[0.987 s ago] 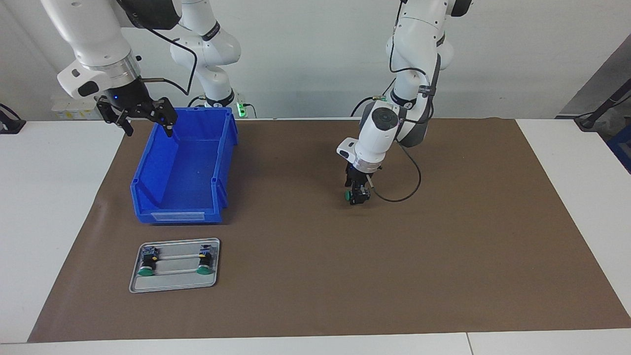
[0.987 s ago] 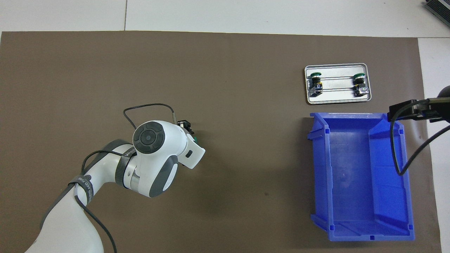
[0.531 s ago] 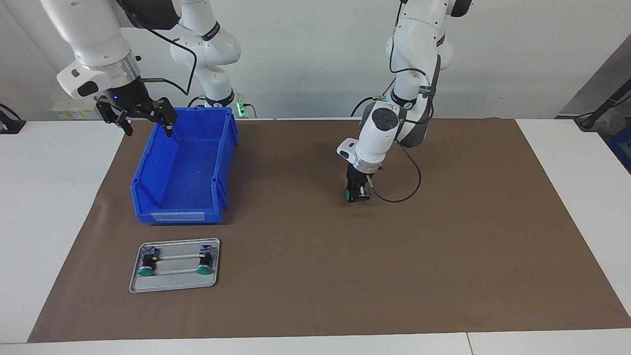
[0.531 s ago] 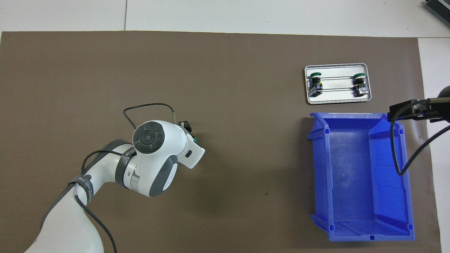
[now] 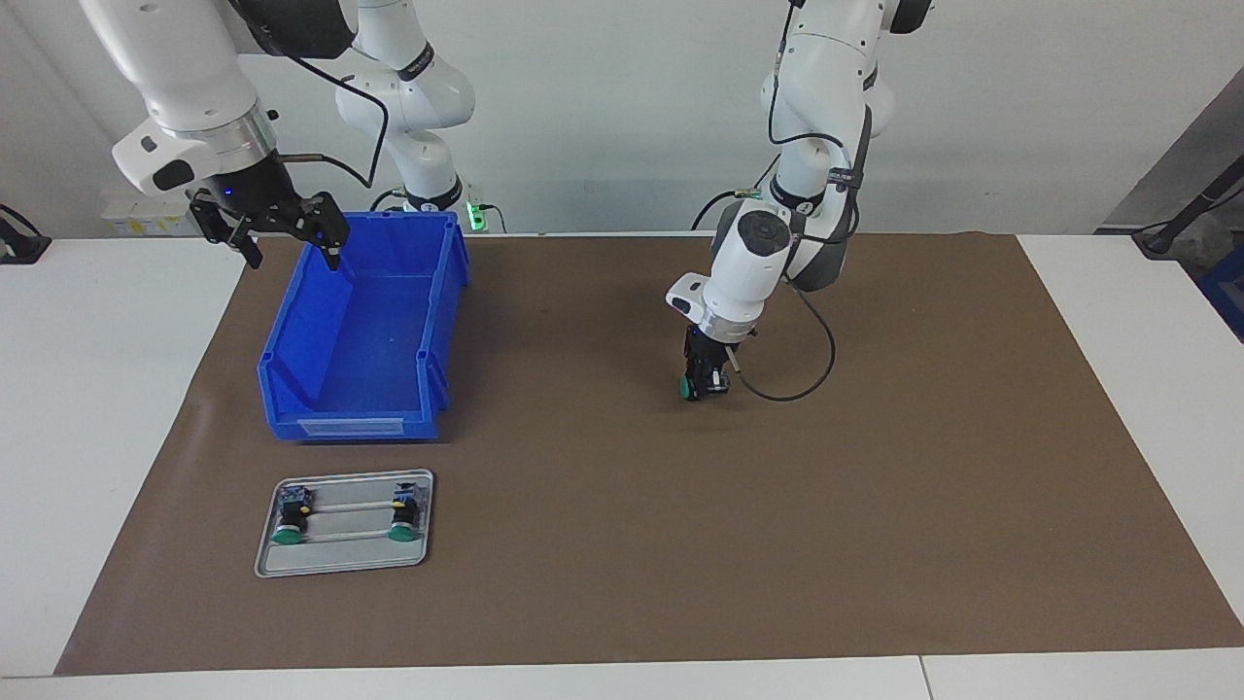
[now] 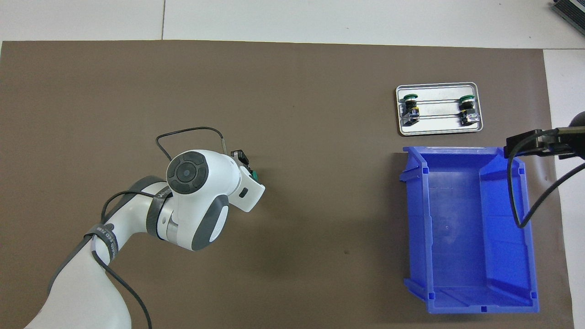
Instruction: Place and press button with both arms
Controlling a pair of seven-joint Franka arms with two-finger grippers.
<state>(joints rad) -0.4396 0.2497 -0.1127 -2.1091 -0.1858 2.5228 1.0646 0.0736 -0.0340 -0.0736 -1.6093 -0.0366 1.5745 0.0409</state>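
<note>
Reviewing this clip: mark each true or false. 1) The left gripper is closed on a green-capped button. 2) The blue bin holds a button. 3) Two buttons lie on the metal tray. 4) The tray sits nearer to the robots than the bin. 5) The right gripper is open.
1) True: the left gripper is shut on a button, low over the brown mat.
2) False: the blue bin shows nothing inside.
3) True: two green-capped buttons lie on the metal tray.
4) False: the tray lies farther from the robots than the bin.
5) True: the right gripper hangs open over the bin's edge, waiting.
</note>
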